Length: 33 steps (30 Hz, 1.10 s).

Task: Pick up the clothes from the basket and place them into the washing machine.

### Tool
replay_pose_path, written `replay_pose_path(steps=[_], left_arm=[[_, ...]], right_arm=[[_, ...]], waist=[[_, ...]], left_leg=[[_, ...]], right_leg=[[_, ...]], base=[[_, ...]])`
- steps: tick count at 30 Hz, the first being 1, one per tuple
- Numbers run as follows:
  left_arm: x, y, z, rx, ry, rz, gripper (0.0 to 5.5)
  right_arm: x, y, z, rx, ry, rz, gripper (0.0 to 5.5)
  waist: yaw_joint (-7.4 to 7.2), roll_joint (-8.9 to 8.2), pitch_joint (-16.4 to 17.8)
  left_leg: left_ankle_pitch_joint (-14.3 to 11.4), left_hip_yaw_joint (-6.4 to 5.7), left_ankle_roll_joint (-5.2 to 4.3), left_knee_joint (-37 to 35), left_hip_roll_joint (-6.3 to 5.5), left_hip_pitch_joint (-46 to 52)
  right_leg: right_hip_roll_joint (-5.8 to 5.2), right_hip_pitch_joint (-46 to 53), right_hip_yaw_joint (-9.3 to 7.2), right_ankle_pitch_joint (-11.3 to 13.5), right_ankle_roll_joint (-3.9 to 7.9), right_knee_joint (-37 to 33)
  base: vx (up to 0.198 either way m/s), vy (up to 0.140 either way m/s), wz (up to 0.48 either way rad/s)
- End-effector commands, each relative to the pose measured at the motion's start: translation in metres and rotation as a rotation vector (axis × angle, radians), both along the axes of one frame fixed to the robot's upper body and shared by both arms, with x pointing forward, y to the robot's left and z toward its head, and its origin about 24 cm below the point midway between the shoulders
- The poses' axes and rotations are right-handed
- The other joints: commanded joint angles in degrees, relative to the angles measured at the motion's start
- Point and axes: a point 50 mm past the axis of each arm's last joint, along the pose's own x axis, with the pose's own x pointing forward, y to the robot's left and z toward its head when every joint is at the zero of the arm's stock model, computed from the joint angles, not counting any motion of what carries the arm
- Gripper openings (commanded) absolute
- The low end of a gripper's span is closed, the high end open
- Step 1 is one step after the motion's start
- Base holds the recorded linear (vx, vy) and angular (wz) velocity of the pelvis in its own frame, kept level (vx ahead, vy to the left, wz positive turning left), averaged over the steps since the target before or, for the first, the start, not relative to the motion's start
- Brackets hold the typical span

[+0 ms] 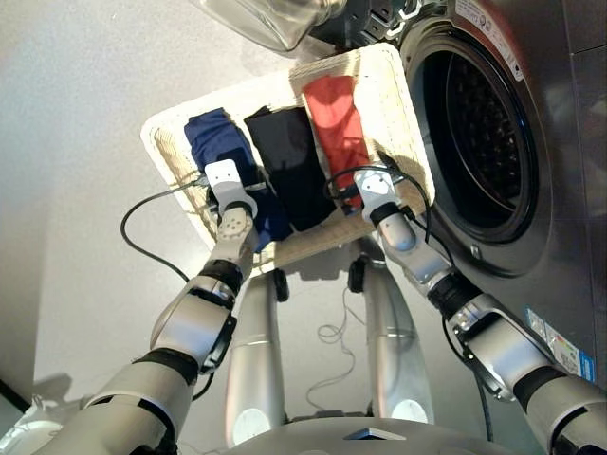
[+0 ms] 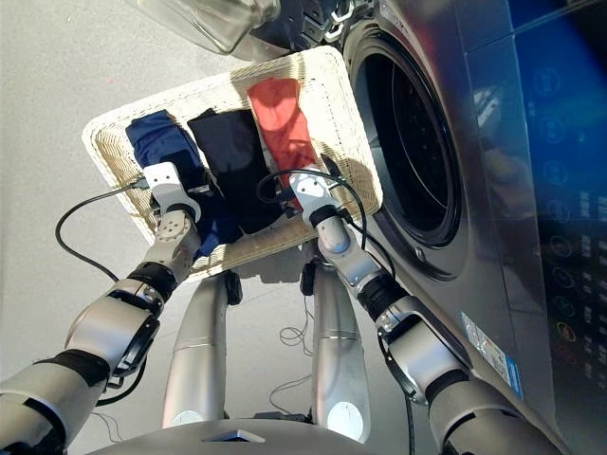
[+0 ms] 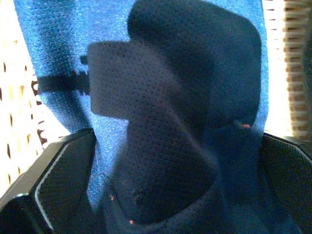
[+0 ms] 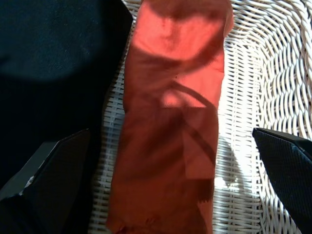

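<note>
The washing machine (image 1: 493, 142) stands with its drum open just beside the basket (image 1: 398, 90), and its door (image 1: 270, 19) is swung out past the basket's far rim. In the basket the three clothes lie side by side: red piece (image 1: 334, 114) nearest the machine, black piece (image 1: 289, 161) in the middle, navy piece (image 1: 223, 142) farthest from it. The right gripper (image 4: 161, 185) hangs spread wide over the red strip, holding nothing. The left gripper (image 3: 161, 190) straddles the navy piece, fingers apart, apparently not yet clamped. Risk: closing too shallow could pinch only a top fold, letting the cloth slip short of the drum.
</note>
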Motion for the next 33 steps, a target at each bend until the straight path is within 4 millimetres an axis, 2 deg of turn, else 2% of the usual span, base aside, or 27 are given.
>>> replay_pose_path(steps=[1,2,10,13,17,18,20,23,28,29,33], left_arm=[[-0.001,0.031,-0.001,-0.080,0.016,0.098,0.28],[-0.002,0.032,0.001,-0.089,-0.003,0.101,0.00],[-0.005,0.030,-0.002,-0.125,-0.031,0.093,0.00],[-0.010,0.023,-0.009,-0.170,-0.050,0.069,0.00],[-0.015,0.016,-0.011,-0.198,-0.094,0.035,0.00],[-0.017,0.013,-0.010,-0.211,-0.117,0.010,0.00],[-0.018,0.012,-0.009,-0.237,-0.132,0.004,0.00],[-0.022,0.000,-0.010,-0.300,-0.172,-0.050,0.00],[-0.029,-0.017,-0.010,-0.331,-0.213,-0.133,0.00],[-0.031,-0.023,-0.008,-0.333,-0.232,-0.166,0.00],[-0.035,-0.031,-0.009,-0.345,-0.241,-0.204,0.00]], right_arm=[[-0.018,0.023,0.007,0.090,-0.061,0.121,5.50],[-0.020,0.021,0.002,0.085,-0.048,0.119,5.50],[-0.023,0.016,-0.011,0.050,-0.006,0.126,5.50],[-0.025,0.016,-0.018,0.025,0.019,0.131,5.50],[-0.029,0.017,-0.028,-0.018,0.060,0.174,5.50],[-0.033,0.017,-0.035,-0.029,0.094,0.200,5.50],[-0.033,0.017,-0.038,-0.038,0.108,0.212,5.50],[-0.037,0.019,-0.050,-0.038,0.179,0.235,5.50],[-0.042,0.028,-0.053,-0.003,0.214,0.306,5.50],[-0.045,0.037,-0.044,0.029,0.192,0.366,5.50],[-0.050,0.046,-0.038,0.086,0.196,0.432,5.50]], waist=[[-0.74,-0.67,-2.8],[-0.57,-0.53,-3.2],[0.06,0.19,-4.9],[0.72,0.53,-5.2],[1.82,0.71,-5.0],[2.30,0.79,-4.7],[2.53,0.84,-4.2],[3.60,1.10,-3.5],[4.56,1.88,-2.8],[4.85,2.16,-2.9],[5.15,2.56,-3.1]], left_leg=[[-4.0,-2.12,0.84,3.6,-1.38,-3.1],[-4.0,-2.31,0.83,3.6,-1.40,-3.0],[-3.4,-2.59,0.50,1.1,-1.14,0.0],[-2.8,-2.79,0.27,-0.8,-1.34,3.5],[-2.1,-2.72,-0.15,-3.7,-1.98,9.9],[-1.5,-2.64,-0.49,-5.5,-2.26,13.2],[-1.0,-2.76,-0.74,-6.7,-2.47,15.6],[0.1,-2.78,-1.20,-9.5,-3.25,22.7],[1.2,-2.94,-1.44,-11.6,-3.86,28.3],[1.5,-2.89,-1.45,-12.5,-4.00,30.1],[2.0,-2.77,-1.46,-13.6,-4.14,32.1]], right_leg=[[-1.63,-0.6,-0.22,-3.7,6.12,4.4],[-1.72,-0.4,-0.38,-3.8,6.08,4.4],[-1.99,2.3,-0.89,-3.8,5.96,3.4],[-2.23,5.1,-1.28,-3.9,6.08,3.0],[-2.53,10.8,-1.91,-4.2,6.01,1.7],[-2.61,14.2,-2.40,-4.2,5.98,0.1],[-2.44,16.8,-2.61,-4.0,5.98,-1.0],[-2.20,23.7,-3.44,-4.0,5.82,-3.6],[-2.00,29.9,-3.99,-3.8,5.69,-6.3],[-1.80,31.5,-3.96,-3.8,5.59,-7.2],[-1.68,33.7,-4.13,-3.6,5.59,-8.6]], base=[[0.000,0.000,0.000],[0.000,0.000,0.000],[0.000,0.000,0.000],[0.000,0.000,0.000],[0.003,-0.017,0.012],[0.000,0.000,0.000],[0.004,-0.059,0.019],[0.010,-0.046,0.041],[0.000,-0.012,0.032],[0.000,0.000,0.000],[0.000,0.000,0.000]])
